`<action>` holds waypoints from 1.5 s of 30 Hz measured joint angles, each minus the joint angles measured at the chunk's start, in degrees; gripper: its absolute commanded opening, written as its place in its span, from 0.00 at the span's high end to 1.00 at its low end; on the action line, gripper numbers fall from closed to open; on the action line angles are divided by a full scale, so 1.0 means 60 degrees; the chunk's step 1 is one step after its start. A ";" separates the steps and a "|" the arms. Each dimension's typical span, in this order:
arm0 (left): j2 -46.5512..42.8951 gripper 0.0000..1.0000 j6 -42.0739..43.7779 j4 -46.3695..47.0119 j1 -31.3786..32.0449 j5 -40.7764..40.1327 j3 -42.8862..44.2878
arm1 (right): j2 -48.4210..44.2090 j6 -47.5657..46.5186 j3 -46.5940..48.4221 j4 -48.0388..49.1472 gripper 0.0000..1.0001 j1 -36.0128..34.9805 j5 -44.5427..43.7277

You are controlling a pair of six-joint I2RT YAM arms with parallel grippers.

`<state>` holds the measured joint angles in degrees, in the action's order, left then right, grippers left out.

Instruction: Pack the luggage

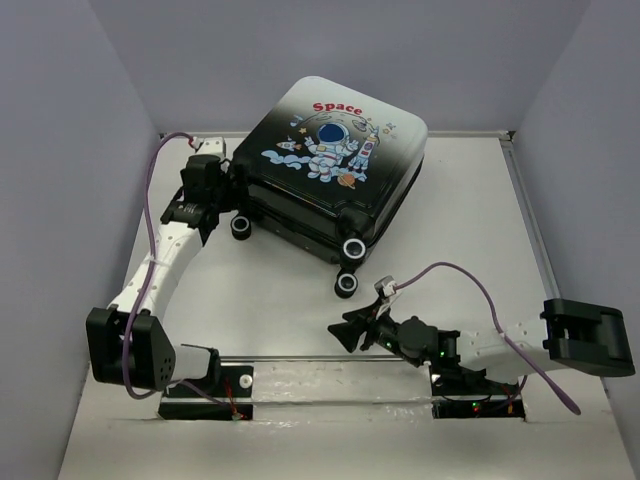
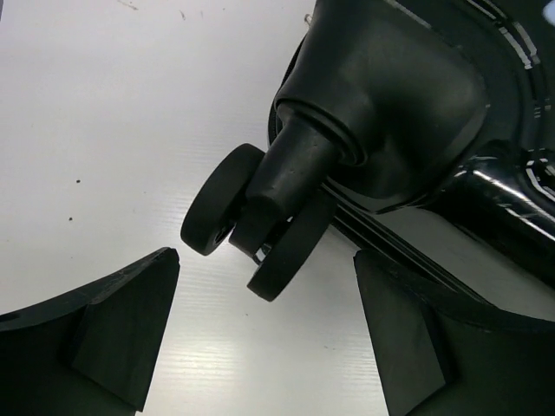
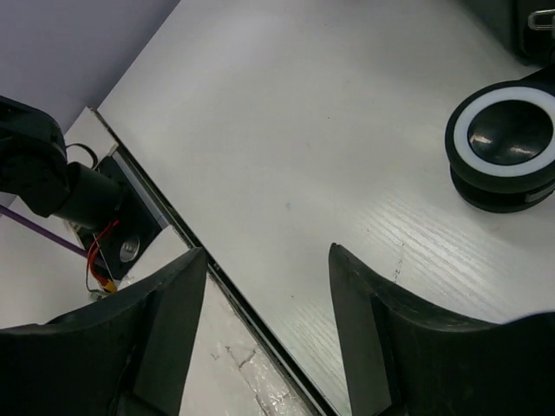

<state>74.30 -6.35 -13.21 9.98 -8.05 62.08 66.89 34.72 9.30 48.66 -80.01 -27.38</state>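
The luggage (image 1: 335,170) lies closed, print side up, at the far centre of the table (image 1: 480,220). The left gripper (image 2: 264,260) is open at a caster wheel (image 2: 217,212), and the right gripper (image 3: 269,260) is open, holding nothing. A grip on the swivelling wheel may slip or skew the case.

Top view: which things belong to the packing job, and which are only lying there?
For the job:
- suitcase with its wheels
- left gripper, open
- right gripper, open

Only there:
- purple cables
- metal rail
- table
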 measured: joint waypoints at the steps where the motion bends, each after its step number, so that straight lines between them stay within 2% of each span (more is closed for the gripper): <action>1: 0.0080 0.06 0.0033 -0.0025 0.0000 -0.0036 0.0000 | 0.0000 0.0004 0.0000 -0.0029 0.33 0.0000 0.0007; 16: 0.1526 0.05 0.0710 -0.0091 0.0022 -0.0805 0.0889 | 0.0306 -0.0004 0.0000 -0.0200 0.24 0.0000 0.0149; 18: 0.1654 0.07 0.0878 -0.0007 0.0066 -0.0845 0.1009 | 0.0331 -0.0004 0.0000 -0.0277 0.24 0.0000 0.0146; 22: 0.1872 0.23 0.1184 -0.0033 0.0113 -0.0867 0.1053 | 0.0353 0.0000 0.0000 -0.0353 0.22 0.0000 0.0138; 23: 0.1905 0.32 0.1213 -0.0047 0.0127 -0.0860 0.1053 | 0.0350 0.0007 0.0000 -0.0372 0.21 0.0000 0.0135; 24: 0.1956 0.36 0.1257 -0.0044 0.0127 -0.0790 0.1053 | 0.0310 0.0018 0.0000 -0.0426 0.21 0.0000 0.0127; 25: 0.2000 0.47 0.1337 -0.0047 0.0138 -0.0765 0.1053 | 0.0248 0.0036 0.0000 -0.0514 0.21 0.0000 0.0102; 28: 0.2018 0.71 0.1402 -0.0025 0.0135 -0.0699 0.1053 | -0.0135 0.0102 -0.0015 -0.0798 0.22 0.0000 -0.0087; 29: 0.2018 0.94 0.1406 -0.0018 0.0135 -0.0692 0.1053 | -0.0321 0.0171 -0.0029 -0.0951 0.28 0.0000 -0.0240; 30: 0.2018 0.94 0.1402 -0.0015 0.0135 -0.0678 0.1053 | -0.0423 0.0211 -0.0029 -0.1089 0.35 0.0007 -0.0339; 31: 0.2018 0.94 0.1402 -0.0015 0.0135 -0.0670 0.1053 | -0.0517 0.0262 -0.0033 -0.1268 0.61 0.0022 -0.0448; 32: 0.2018 0.94 0.1392 -0.0015 0.0131 -0.0667 0.1053 | -0.0583 0.0372 -0.0033 -0.1446 0.81 0.0076 -0.0514; 33: 0.2018 0.94 0.1373 -0.0018 0.0131 -0.0652 0.1053 | -0.0634 0.0437 -0.0040 -0.1639 0.91 0.0113 -0.0583; 40: 0.1647 0.94 0.0969 0.0277 0.0204 -0.0390 0.0678 | -0.1078 0.1235 0.0076 -0.3996 0.93 0.1220 -0.0750; 45: 0.0743 0.94 0.0630 0.0346 0.0375 0.0259 -0.0022 | -0.2710 0.1235 0.0222 -0.5588 0.93 0.3319 -0.0670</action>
<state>78.76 -2.57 -11.14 12.23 -6.50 61.95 50.63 42.13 10.63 15.14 -60.10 -31.40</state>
